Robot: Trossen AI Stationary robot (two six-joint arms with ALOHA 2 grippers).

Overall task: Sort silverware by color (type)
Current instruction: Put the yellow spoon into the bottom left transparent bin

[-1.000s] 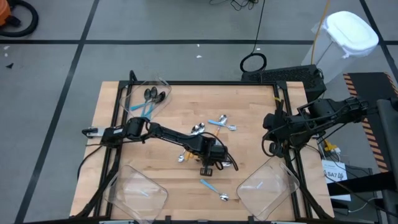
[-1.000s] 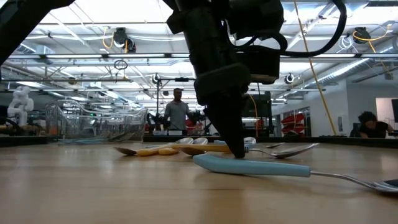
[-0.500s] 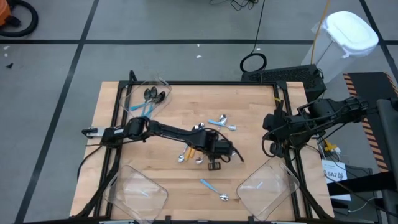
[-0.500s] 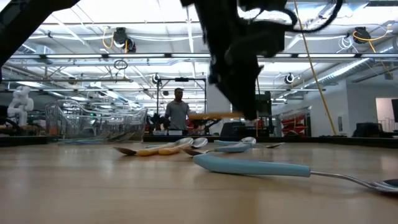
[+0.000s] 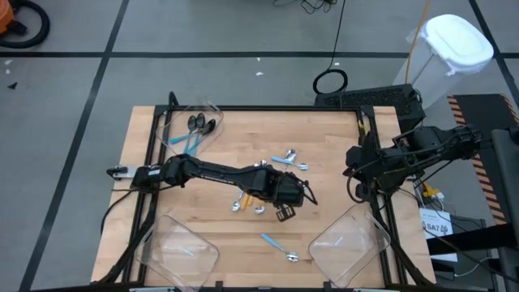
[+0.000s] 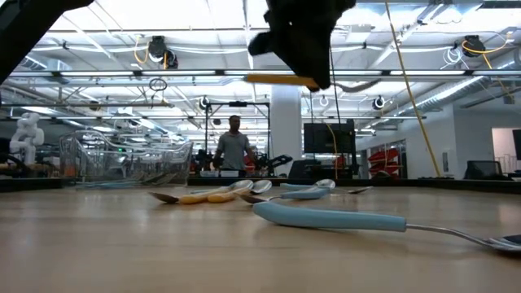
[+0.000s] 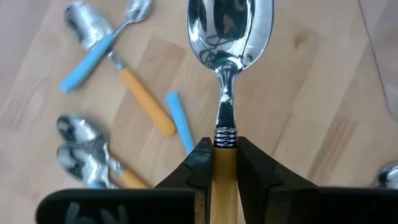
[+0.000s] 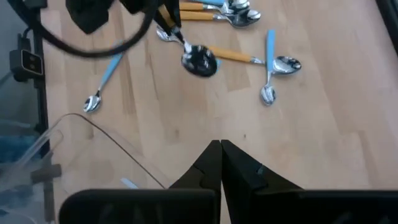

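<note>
left gripper (image 7: 225, 168) fingers clamped on orange-handled spoon (image 7: 229, 37), lifted above the worktop (image 5: 324, 146) centre | other spoons (image 5: 290, 160) scattered just beside | right gripper (image 8: 221, 163) fingers together, waiting at right edge near clear bin (image 5: 349, 243)

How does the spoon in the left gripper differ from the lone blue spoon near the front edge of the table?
The held spoon has an orange handle; the lone spoon has a light-blue one. The held spoon is lifted clear of the table, clamped by its handle in the left gripper; the lone spoon lies flat on the wood, untouched. Both have shiny silver bowls.
</note>
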